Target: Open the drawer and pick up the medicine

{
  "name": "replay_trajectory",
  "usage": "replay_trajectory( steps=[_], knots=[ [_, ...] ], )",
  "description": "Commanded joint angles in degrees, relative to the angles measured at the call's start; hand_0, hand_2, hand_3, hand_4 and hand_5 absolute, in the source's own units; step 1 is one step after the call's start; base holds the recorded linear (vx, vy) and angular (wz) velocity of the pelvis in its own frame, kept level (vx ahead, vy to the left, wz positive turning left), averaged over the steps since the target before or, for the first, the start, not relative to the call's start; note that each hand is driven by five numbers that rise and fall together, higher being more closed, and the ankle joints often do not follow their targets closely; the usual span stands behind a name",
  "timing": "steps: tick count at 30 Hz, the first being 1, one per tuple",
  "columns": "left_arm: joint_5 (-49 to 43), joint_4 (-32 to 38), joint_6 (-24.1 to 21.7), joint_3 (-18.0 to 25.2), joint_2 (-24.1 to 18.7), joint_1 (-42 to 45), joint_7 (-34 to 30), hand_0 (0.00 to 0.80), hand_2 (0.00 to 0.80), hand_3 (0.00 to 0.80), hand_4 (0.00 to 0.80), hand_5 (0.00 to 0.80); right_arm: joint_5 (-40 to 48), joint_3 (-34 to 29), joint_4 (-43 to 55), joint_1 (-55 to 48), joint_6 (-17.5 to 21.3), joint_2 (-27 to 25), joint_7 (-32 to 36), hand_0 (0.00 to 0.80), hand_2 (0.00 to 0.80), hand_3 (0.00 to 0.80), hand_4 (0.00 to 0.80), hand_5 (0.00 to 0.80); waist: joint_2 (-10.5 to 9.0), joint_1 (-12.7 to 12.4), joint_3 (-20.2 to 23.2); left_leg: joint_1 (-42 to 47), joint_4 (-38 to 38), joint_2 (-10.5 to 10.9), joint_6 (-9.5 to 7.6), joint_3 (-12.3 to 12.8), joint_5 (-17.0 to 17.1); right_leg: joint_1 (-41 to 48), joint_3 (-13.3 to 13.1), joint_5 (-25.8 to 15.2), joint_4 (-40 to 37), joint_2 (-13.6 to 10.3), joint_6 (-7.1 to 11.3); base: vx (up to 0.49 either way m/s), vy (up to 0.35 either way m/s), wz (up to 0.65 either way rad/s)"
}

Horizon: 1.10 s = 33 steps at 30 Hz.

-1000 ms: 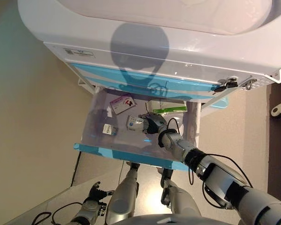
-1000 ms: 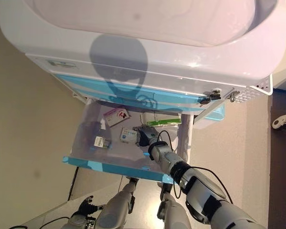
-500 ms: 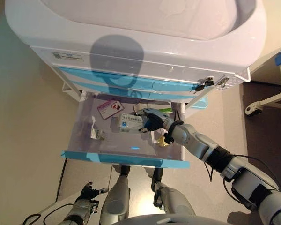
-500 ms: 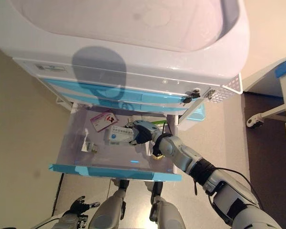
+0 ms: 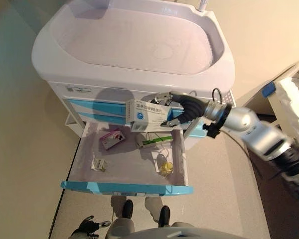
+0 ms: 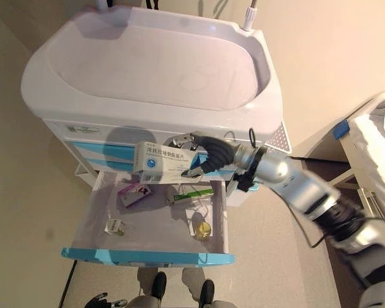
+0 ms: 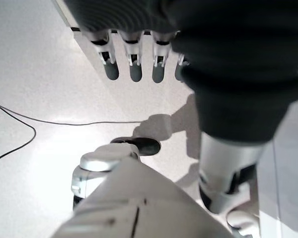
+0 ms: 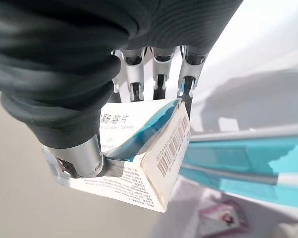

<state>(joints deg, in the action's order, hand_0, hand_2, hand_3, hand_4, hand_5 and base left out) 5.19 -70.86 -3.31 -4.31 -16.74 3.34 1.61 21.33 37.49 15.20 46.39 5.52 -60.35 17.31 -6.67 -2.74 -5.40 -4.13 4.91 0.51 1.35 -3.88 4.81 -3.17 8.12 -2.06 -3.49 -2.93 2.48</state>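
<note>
While lifted, medicine box [image 5: 148, 113]: white carton, blue band, barcode end.
Right hand [image 5: 185, 108]: fingers pinching it.
Drawer [image 5: 127, 187]: open, lower centre.
Left hand [image 7: 134, 64]: fingers seemingly relaxed, empty.

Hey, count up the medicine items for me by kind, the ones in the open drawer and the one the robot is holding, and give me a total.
Boxes in the drawer: 3, pink box, green-and-white box, small white box
Yellow bottle: 1
Blue-and-white box held in the right hand: 1
Total: 5
</note>
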Motion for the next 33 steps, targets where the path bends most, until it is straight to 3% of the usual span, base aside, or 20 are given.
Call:
replay_trajectory(
  steps=[1,3,5,11,14,16,19,23,25,28,29,33],
  knots=[
    [-2.6,-3.4,-0.8,0.7,-0.9,1.0,-1.2,0.0,0.0,0.0,0.0,0.0,9.5,0.2,1.2,3.6,3.8,0.5,-0.6,0.8,0.8,0.8,0.8,0.8,-2.18,-0.4,2.6,-0.2,-2.0,2.2,-1.11,1.3,-3.4,-2.5,-1.9,-2.8,2.3,-1.4,4.19,0.075,-0.02,-0.06],
    [-1.9,-3.7,-1.1,0.9,-0.9,1.9,-1.3,0.0,0.0,0.0,0.0,0.0,11.1,0.8,-1.4,8.9,5.1,-4.8,-2.5,0.8,0.8,0.8,0.8,0.8,-2.7,-0.3,3.9,0.5,-1.9,2.0,-0.83,1.5,-3.6,-1.8,-1.8,-2.7,1.9,-1.1,4.24,0.08,-0.035,-0.06],
    [-1.7,-4.2,-1.1,0.9,-0.8,2.7,-1.1,0.0,0.0,0.0,0.0,0.0,11.6,1.1,-4.5,11.2,5.6,-6.6,-3.9,0.8,0.8,0.8,0.8,0.8,-2.93,-0.4,4.6,0.8,-1.9,1.8,-0.73,1.5,-3.7,-1.3,-1.6,-2.6,1.7,-1.1,4.26,0.055,-0.025,-0.02],
    [-0.4,-5.0,-1.1,0.0,-0.7,3.7,-0.9,0.0,0.0,0.0,0.0,0.0,10.1,4.6,-15.8,19.3,6.1,-7.6,-7.8,0.8,0.8,0.8,0.8,0.8,-3.55,-0.6,5.5,1.3,-1.6,1.7,-0.57,1.2,-3.8,-0.7,-1.0,-2.6,1.4,-0.9,4.17,0.021,-0.012,-0.02],
    [0.5,-6.0,-0.8,-1.5,-0.6,4.3,-0.4,0.0,0.0,0.0,0.0,0.0,6.8,6.9,-30.1,24.3,4.9,-3.7,-11.1,0.8,0.8,0.8,0.8,0.8,-4.07,-1.2,5.5,1.5,-1.5,1.7,-0.54,0.7,-3.8,-0.2,-0.6,-2.2,1.6,-0.8,3.96,0.029,-0.012,0.03],
    [1.1,-5.9,-0.7,-1.7,-0.5,4.2,-0.4,0.0,0.0,0.0,0.0,0.0,5.6,7.9,-33.6,26.0,4.5,-2.1,-11.7,0.8,0.8,0.8,0.8,0.8,-4.15,-1.3,5.4,1.5,-1.6,1.7,-0.57,0.5,-3.8,-0.2,-0.5,-2.2,1.7,-0.8,3.91,0.019,-0.005,0.06],
    [3.3,-5.8,-0.6,-3.0,-0.7,4.0,-0.3,0.0,0.0,0.0,0.0,0.0,0.4,9.0,-49.9,30.8,2.3,5.8,-14.9,0.8,0.8,0.8,0.8,0.8,-4.44,-2.1,4.6,1.1,-1.6,1.7,-0.61,-0.3,-3.6,-0.4,0.2,-2.1,2.2,-0.9,3.75,0.006,-0.008,0.03],
    [4.6,-5.9,-0.5,-3.7,-1.1,3.2,-0.3,0.0,0.0,0.0,0.0,0.0,-3.3,8.7,-60.4,33.5,0.7,11.3,-16.6,0.8,0.8,0.8,0.8,0.8,-4.65,-2.7,3.9,0.6,-1.7,1.8,-0.6,-1.1,-3.3,-0.7,0.9,-1.9,2.4,-0.9,3.67,-0.003,-0.018,0.17],
    [5.6,-5.8,-0.5,-4.5,-1.4,2.6,0.1,0.0,0.0,0.0,0.0,0.0,-6.5,7.4,-70.9,35.7,-0.7,15.8,-18.3,0.8,0.8,0.8,0.8,0.8,-4.72,-3.6,3.2,-0.3,-1.8,2.0,-0.59,-2.3,-2.9,-1.0,1.8,-1.8,2.5,-0.9,3.59,0.003,-0.027,0.14],
    [5.9,-5.7,-0.5,-4.8,-1.5,2.3,0.2,0.0,0.0,0.0,0.0,0.0,-7.4,7.1,-74.4,36.3,-1.1,17.2,-18.6,0.8,0.8,0.8,0.8,0.8,-4.67,-4.0,2.9,-0.7,-1.9,2.1,-0.57,-2.9,-2.8,-1.1,2.2,-1.8,2.5,-0.9,3.57,0.012,-0.017,0.33],
    [6.1,-5.5,-0.4,-5.5,-1.8,1.7,0.5,0.0,0.0,0.0,0.0,0.0,-9.3,5.8,-80.7,37.3,-1.5,19.7,-19.7,0.8,0.8,0.8,0.8,0.8,-4.61,-5.1,2.4,-1.8,-2.0,2.5,-0.54,-4.2,-2.4,-1.4,3.3,-1.7,2.4,-1.0,3.49,0.025,-0.026,0.33],
    [6.3,-5.5,-0.5,-6.2,-1.9,1.1,0.9,0.0,0.0,0.0,0.0,0.0,-10.6,5.1,-84.0,37.8,-1.6,21.0,-20.4,0.8,0.8,0.8,0.8,0.8,-4.44,-6.1,1.9,-2.7,-2.0,2.8,-0.45,-5.6,-2.0,-1.7,4.5,-1.6,2.2,-1.1,3.53,0.033,-0.024,0.31]
  ],
)
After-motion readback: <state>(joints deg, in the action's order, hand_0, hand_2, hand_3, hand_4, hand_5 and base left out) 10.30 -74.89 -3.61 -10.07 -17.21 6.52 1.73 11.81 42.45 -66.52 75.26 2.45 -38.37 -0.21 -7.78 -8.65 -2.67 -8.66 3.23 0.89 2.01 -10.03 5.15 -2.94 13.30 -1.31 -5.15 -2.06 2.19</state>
